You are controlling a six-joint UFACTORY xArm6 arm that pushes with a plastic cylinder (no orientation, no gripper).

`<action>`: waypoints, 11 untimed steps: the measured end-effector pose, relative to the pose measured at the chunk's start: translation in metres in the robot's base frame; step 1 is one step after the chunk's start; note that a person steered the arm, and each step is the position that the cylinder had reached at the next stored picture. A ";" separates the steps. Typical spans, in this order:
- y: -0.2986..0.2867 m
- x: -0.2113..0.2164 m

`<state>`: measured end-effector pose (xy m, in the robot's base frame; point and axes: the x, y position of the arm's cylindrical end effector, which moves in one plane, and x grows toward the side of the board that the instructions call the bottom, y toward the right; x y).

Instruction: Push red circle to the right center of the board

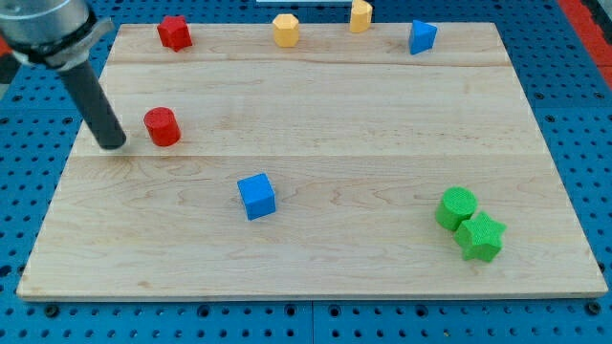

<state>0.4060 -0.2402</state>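
Note:
The red circle (163,126) is a short red cylinder standing on the wooden board (335,115) at the view's left, about mid-height. My tip (114,145) rests on the board just left of the red circle, with a small gap between them. The dark rod slants up to the view's top left corner.
A red star-like block (174,32) sits at the top left. A yellow hexagon (286,30), another yellow block (360,15) and a blue triangle (422,36) line the top edge. A blue cube (256,196) lies centre-left. A green circle (456,207) and a green star (480,237) touch at the lower right.

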 end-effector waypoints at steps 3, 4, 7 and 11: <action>-0.008 -0.019; -0.010 -0.019; 0.040 -0.012; 0.256 -0.027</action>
<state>0.3789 0.0156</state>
